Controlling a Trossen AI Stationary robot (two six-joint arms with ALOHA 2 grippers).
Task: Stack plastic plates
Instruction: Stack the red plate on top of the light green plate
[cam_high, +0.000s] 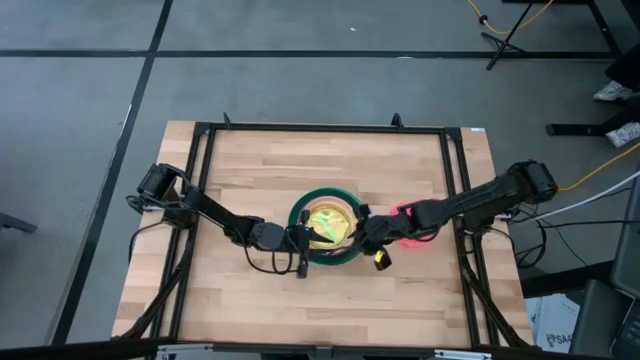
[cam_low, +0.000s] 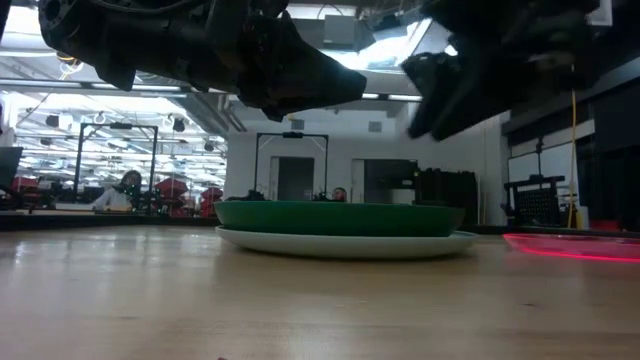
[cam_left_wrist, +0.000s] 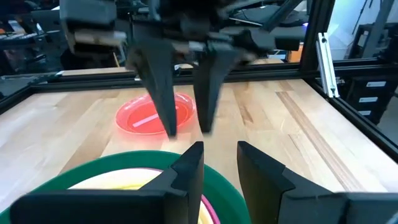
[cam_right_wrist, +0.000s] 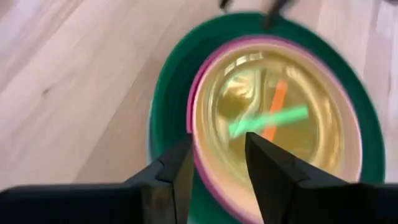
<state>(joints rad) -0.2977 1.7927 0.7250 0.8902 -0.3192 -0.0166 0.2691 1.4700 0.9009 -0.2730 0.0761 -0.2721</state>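
The left gripper (cam_high: 300, 243) hangs at the left rim of the plate stack (cam_high: 328, 226), fingers (cam_left_wrist: 186, 168) parted a little and empty. The stack sits mid-table (cam_high: 250, 170): a dark green plate (cam_right_wrist: 163, 93) over a pale one (cam_low: 345, 243), with magenta (cam_right_wrist: 194, 102) and yellowish translucent plates (cam_right_wrist: 292, 134) nested inside. The right gripper (cam_right_wrist: 217, 165) hovers over the stack's right rim, partly open, holding nothing. A red plate (cam_high: 415, 228) lies alone to the right, beneath that arm.
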